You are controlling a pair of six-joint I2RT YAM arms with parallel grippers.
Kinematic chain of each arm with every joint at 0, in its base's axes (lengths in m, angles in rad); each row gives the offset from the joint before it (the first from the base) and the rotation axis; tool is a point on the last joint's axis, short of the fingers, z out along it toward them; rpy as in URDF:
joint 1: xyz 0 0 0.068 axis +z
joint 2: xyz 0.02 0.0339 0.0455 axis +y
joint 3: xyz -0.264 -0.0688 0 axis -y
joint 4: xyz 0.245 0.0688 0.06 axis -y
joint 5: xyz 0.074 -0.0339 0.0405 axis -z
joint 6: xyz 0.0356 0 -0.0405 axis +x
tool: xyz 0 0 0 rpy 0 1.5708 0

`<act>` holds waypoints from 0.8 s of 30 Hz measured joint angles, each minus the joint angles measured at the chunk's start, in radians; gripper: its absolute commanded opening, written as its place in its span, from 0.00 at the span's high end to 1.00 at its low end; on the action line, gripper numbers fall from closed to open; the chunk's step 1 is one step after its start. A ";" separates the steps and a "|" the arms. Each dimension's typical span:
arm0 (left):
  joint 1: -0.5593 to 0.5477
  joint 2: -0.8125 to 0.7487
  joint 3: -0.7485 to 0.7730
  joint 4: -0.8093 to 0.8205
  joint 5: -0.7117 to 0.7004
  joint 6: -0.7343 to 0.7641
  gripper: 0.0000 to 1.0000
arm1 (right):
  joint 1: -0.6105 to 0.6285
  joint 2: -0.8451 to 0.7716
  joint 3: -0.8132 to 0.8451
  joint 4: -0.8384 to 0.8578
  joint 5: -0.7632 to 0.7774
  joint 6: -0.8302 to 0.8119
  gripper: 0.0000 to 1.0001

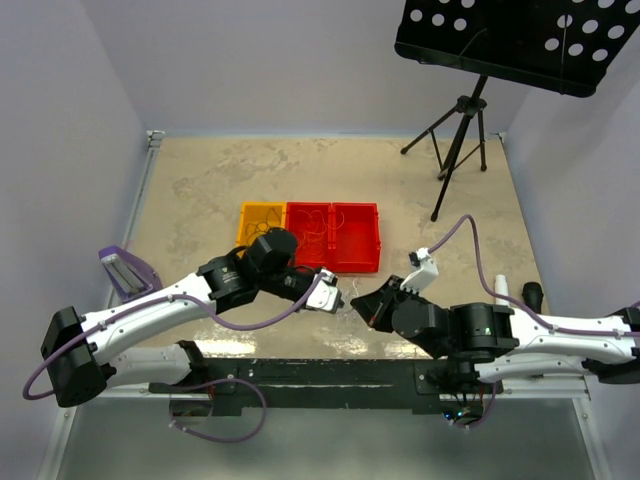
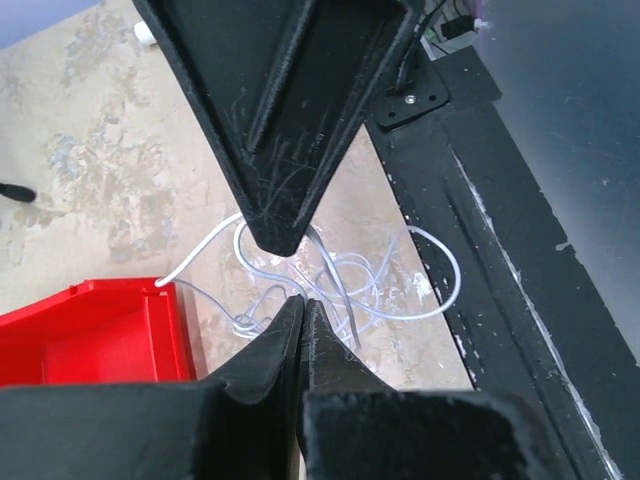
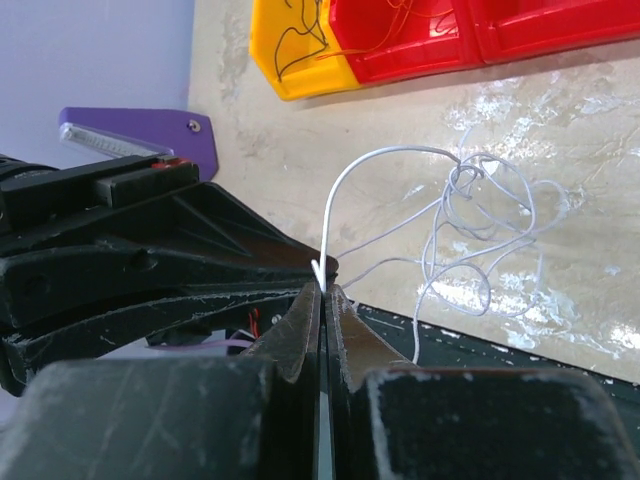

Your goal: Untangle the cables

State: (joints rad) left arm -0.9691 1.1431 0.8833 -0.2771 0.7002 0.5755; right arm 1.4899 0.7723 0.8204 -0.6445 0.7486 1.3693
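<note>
While the right hand (image 3: 322,292) pinches cables (image 3: 462,178), the left hand (image 2: 303,305) is closed.

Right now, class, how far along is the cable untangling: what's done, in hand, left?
Done: a black cable lies in the yellow bin, orange-red ones in the red bin. In hand: the right gripper pinches an end of the white cables; the left gripper is shut at their tangle. Left: they look knotted in the air over the table.

A robotics lab cell: plain lilac walls (image 1: 60,120) enclose a mottled beige worktop (image 1: 220,180); a black perforated panel (image 1: 510,40) on a tripod (image 1: 455,160) stands at its far right corner.
</note>
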 measured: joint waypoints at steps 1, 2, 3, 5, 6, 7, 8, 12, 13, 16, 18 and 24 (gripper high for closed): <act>0.000 0.000 0.000 0.004 -0.005 0.000 1.00 | 0.000 0.002 0.000 0.006 0.000 -0.006 1.00; 0.000 0.000 0.000 0.008 -0.013 -0.001 0.91 | 0.000 0.003 0.000 0.011 0.000 -0.013 1.00; 0.000 0.000 0.000 0.013 -0.021 -0.008 0.81 | 0.000 0.004 0.000 0.018 -0.002 -0.023 1.00; 0.005 -0.001 -0.002 0.025 -0.035 -0.017 0.74 | 0.000 0.005 0.000 0.034 -0.006 -0.040 1.00; 0.007 -0.002 -0.005 0.032 -0.040 -0.024 0.73 | 0.000 0.005 0.000 0.041 -0.007 -0.047 1.00; 0.008 -0.005 -0.007 0.036 -0.044 -0.032 0.72 | 0.000 0.005 0.000 0.048 -0.008 -0.053 1.00; 0.011 -0.007 -0.011 0.041 -0.048 -0.038 0.71 | 0.000 0.006 0.000 0.056 -0.009 -0.059 1.00; 0.015 -0.018 -0.024 0.057 -0.059 -0.049 0.71 | 0.000 0.011 0.000 0.092 -0.015 -0.082 1.00; 0.015 -0.021 -0.026 0.060 -0.060 -0.053 0.83 | 0.000 0.014 0.000 0.100 -0.017 -0.089 1.00; 0.019 -0.026 -0.031 0.071 -0.065 -0.061 1.00 | 0.000 0.036 0.000 0.118 -0.030 -0.105 1.00; 0.023 -0.030 -0.031 0.072 -0.077 -0.060 1.00 | 0.000 0.047 0.000 0.124 -0.037 -0.113 1.00; 0.047 -0.057 -0.031 0.066 -0.106 -0.039 1.00 | -0.001 0.051 -0.011 0.139 -0.041 -0.111 1.00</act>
State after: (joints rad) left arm -0.9218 1.0859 0.8528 -0.2108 0.5941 0.5369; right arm 1.4887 0.8230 0.8089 -0.5056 0.7078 1.2579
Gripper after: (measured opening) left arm 0.021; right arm 0.013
